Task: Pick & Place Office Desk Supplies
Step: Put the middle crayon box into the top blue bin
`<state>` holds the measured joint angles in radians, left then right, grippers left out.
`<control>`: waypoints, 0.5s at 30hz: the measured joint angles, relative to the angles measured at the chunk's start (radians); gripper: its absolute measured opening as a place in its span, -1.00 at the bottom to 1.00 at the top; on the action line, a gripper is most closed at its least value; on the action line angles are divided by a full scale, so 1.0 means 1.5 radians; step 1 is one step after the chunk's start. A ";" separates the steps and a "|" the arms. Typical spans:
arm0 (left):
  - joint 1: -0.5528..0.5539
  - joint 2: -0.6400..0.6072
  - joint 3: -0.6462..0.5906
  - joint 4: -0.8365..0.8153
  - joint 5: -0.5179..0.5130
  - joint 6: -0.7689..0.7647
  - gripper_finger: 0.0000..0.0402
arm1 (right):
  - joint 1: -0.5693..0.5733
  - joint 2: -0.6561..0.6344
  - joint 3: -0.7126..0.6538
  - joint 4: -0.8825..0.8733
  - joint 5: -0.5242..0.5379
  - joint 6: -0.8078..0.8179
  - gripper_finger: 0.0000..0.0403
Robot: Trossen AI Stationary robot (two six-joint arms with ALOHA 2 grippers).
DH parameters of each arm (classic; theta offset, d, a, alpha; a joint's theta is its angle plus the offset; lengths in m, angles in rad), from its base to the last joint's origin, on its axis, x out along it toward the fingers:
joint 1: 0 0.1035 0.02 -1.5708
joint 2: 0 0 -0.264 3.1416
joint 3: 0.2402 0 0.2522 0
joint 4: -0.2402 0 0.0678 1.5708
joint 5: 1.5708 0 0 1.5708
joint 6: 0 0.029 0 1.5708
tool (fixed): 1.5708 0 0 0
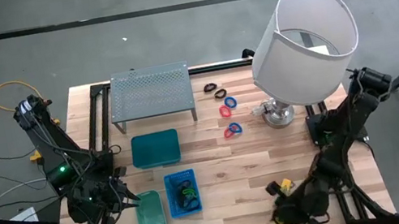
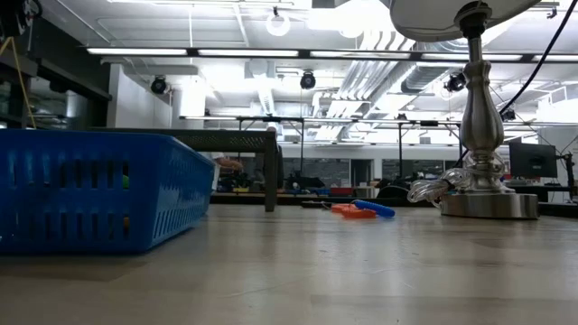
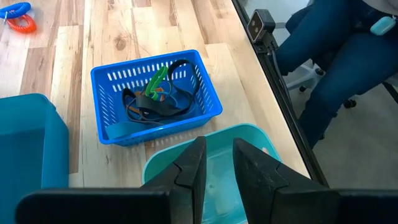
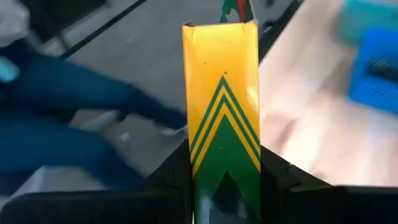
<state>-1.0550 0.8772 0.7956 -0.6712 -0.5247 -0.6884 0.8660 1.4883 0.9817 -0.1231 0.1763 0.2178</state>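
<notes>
Right hand [image 4: 225,180] clamps a yellow-green packet [image 4: 222,106] near the counter [image 1: 217,166] front edge; a slip could drop it off. Left hand [image 3: 216,163], fingers slightly parted and empty, hovers over teal tray [image 3: 249,140]

My right gripper [image 4: 225,180] pinches a yellow-green packet [image 4: 222,93] that looks glossy, like coated foil or card. Ahead of my left gripper [image 3: 217,163] I see a blue slotted plastic basket [image 3: 205,87] and a smooth teal plastic tray [image 3: 249,134], both slightly shiny. The surface [image 1: 217,166] is pale, matt plank wood. The lamp base [image 2: 488,203] is polished metal, and its shade [image 1: 307,43] is matt white cloth.
</notes>
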 joint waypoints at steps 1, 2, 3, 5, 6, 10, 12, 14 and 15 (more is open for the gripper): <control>0.000 0.000 0.000 0.000 0.000 0.000 -0.63 | -0.005 0.000 0.000 0.010 0.011 -0.010 -0.52; 0.000 0.000 0.000 0.000 0.000 0.000 -0.63 | -0.010 0.000 0.000 0.016 0.021 -0.020 -0.52; 0.000 0.000 0.000 0.000 0.000 0.000 -0.63 | -0.014 0.000 0.000 0.020 0.029 -0.028 -0.52; 0.000 0.000 0.000 0.000 0.000 0.000 -0.63 | -0.019 0.000 0.000 0.022 0.054 -0.041 -0.52; 0.000 0.000 0.000 0.000 0.000 0.000 -0.63 | -0.021 0.000 0.000 0.023 0.071 -0.045 -0.52; 0.000 0.000 0.000 0.000 0.000 0.000 -0.63 | -0.025 0.000 0.000 0.039 0.163 -0.061 -0.52; 0.000 0.000 0.000 0.000 0.000 0.000 -0.63 | -0.025 0.001 0.000 0.052 0.220 -0.061 -0.52; 0.000 0.000 0.000 0.000 0.000 0.000 -0.63 | -0.025 0.004 0.000 0.070 0.278 -0.061 -0.52; 0.000 0.000 0.000 0.000 0.000 0.000 -0.63 | -0.025 0.006 0.000 0.076 0.301 -0.061 -0.52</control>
<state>-1.0550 0.8772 0.7956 -0.6705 -0.5247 -0.6884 0.8284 1.4967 0.9817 -0.0087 0.6283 0.1256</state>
